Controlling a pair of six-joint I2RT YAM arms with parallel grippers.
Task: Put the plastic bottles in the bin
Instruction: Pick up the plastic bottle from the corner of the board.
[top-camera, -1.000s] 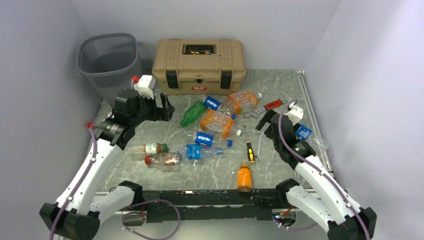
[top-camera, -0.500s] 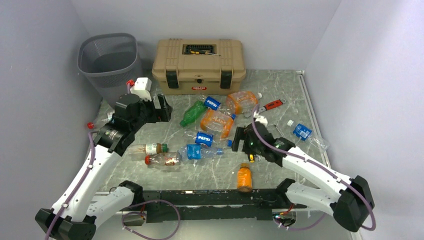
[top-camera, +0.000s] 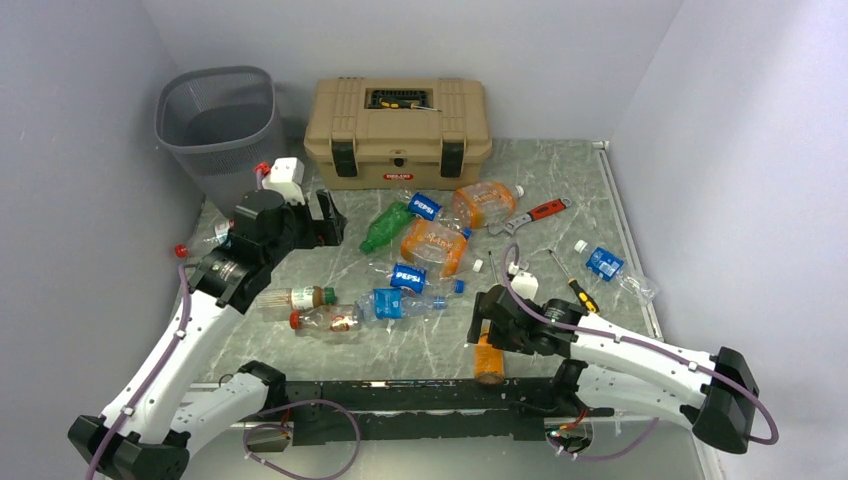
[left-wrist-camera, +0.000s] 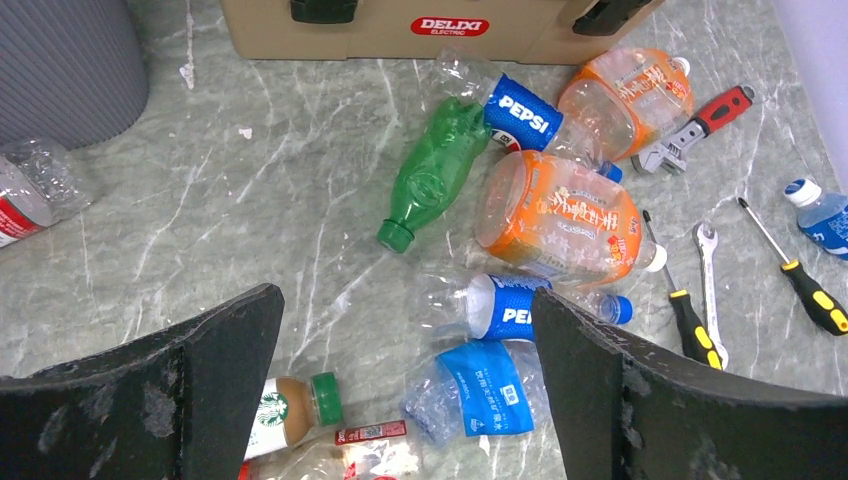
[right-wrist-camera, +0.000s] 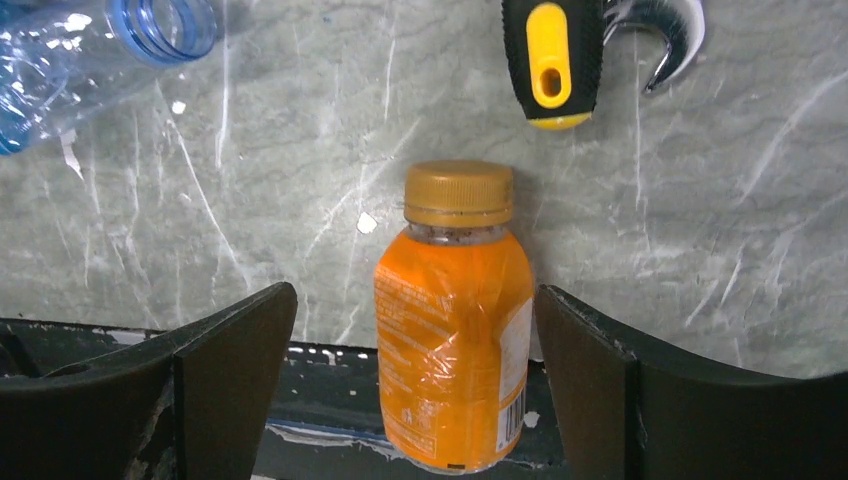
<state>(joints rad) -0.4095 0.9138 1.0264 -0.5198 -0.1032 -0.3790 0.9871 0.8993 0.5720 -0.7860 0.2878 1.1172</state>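
Just brings right gripper (right-wrist-camera: 412, 330) over from front-right of tan plastic toolbox (top-camera: 398, 120); holds it w/ fingers spread astride small orange plastic bottle (right-wrist-camera: 455, 300), on surface well in front of toolbox. Prob. grasp next. Holds left gripper (left-wrist-camera: 407, 300) w/ fingers spread too, front-left of toolbox, near square grey wire-mesh bin (top-camera: 200, 140).

You're looking at a robot lab test cell: plain pale walls (top-camera: 560, 60) box in a marble-patterned tabletop (top-camera: 350, 270). The left arm (top-camera: 185, 335) and right arm (top-camera: 640, 350) are bolted to a black rail (top-camera: 420, 395) at its near edge.
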